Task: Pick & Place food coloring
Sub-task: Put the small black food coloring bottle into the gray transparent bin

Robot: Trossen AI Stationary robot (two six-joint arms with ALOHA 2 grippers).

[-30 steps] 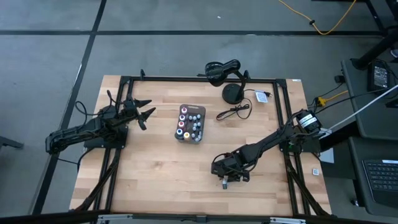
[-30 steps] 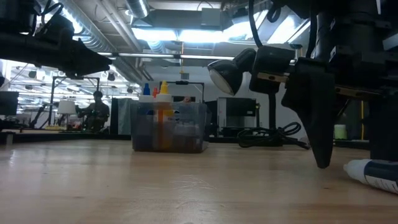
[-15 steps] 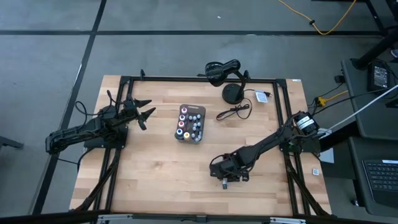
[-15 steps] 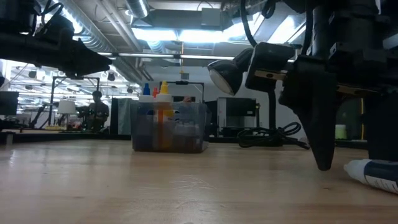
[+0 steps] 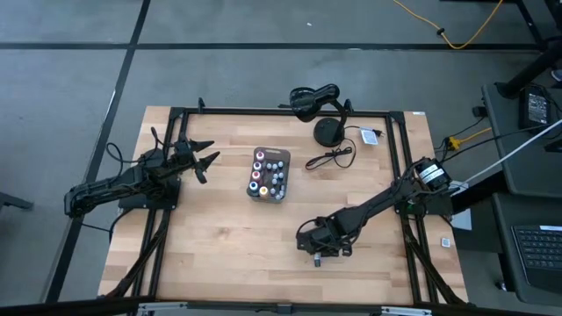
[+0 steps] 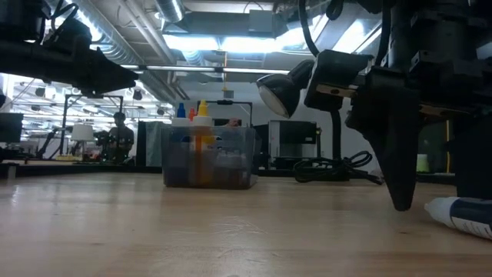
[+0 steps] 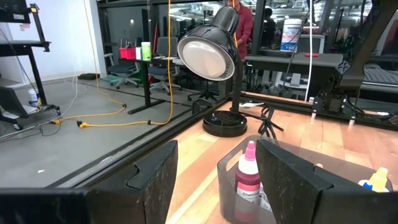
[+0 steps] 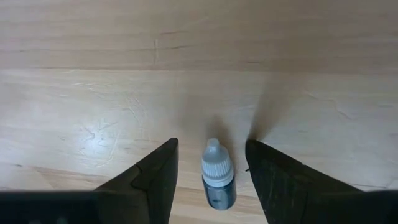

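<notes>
1. The right gripper is down over the near part of the table, fingers apart and pointing at the wood, with nothing held. A lone food coloring bottle with a white cap lies on its side between them, its cap pointing away from the wrist.
2. The step in hand looks like picking up this stray bottle. The bottle sits about midway between the two fingers, so little sideways correction seems needed before closing.
3. Lower until the tips nearly meet the wood, since the bottle lies flat and low. In the low view one finger tip is already close to the surface just beside the bottle.
4. Close across the body, not the cap; the cap is narrower and a round bottle may roll or squirt out.
5. Whether the fingers already touch the bottle is hard to tell from here; they appear just clear of it.
6. The other bottles stand upright in the gray tray mid-table, well apart from this one, which is the likely destination.
7. The left gripper waits open above the table's left side, aimed toward the tray and the desk lamp.
</notes>
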